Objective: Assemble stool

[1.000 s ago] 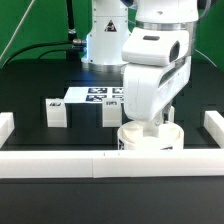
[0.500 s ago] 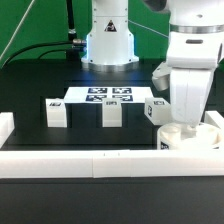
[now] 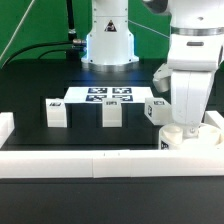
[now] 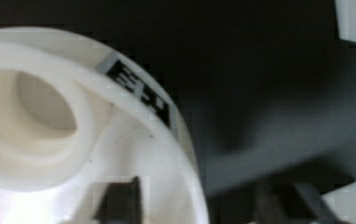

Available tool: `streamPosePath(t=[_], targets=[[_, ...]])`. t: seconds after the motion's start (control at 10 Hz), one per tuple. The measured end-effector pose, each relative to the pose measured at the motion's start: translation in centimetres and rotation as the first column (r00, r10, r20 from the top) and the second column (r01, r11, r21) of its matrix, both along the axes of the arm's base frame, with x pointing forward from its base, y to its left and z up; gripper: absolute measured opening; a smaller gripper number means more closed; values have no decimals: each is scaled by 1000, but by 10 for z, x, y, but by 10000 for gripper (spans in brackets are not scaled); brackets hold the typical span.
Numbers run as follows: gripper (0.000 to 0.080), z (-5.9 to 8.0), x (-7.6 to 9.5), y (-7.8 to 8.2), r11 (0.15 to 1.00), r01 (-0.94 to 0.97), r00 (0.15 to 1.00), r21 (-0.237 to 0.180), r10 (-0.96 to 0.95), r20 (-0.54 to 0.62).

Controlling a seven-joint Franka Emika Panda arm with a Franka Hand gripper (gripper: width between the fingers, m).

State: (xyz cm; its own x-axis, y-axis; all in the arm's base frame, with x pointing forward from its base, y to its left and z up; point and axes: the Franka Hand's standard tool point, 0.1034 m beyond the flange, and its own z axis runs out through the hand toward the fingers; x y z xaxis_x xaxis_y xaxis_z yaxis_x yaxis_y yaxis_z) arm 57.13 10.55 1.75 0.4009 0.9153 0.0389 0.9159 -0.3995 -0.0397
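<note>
The round white seat (image 3: 178,142) lies on the table at the exterior view's right, against the front rail. In the wrist view the seat (image 4: 50,120) shows its hollow and a tag on its side wall. My gripper (image 3: 188,128) reaches straight down onto it. In the wrist view the gripper (image 4: 210,205) straddles the seat's rim, one finger inside the hollow and one outside, with a dark gap between the outer finger and the wall. Three chunky white legs stand behind: one (image 3: 57,113) at the left, one (image 3: 112,113) in the middle, one (image 3: 155,110) tilted beside my arm.
The marker board (image 3: 105,96) lies flat behind the legs. White border rails run along the front (image 3: 90,164), the exterior view's left (image 3: 6,126) and right (image 3: 214,122). The robot's base (image 3: 108,45) stands at the back.
One second ago the arm and seat were near the front middle. Both have moved to the exterior view's right, uncovering the third leg. My gripper has begun to open in the last half second.
</note>
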Motion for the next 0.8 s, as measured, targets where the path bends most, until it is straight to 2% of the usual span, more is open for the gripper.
streamPosePath(t=[0.1,0.2,0.3,0.8], targets=[[498,0,0,0,1000,0,1000,0,0,0],[606,0,0,0,1000,0,1000,0,0,0],[636,0,0,0,1000,0,1000,0,0,-1],[648,-1,0,0,1000,0,1000,0,0,-1]])
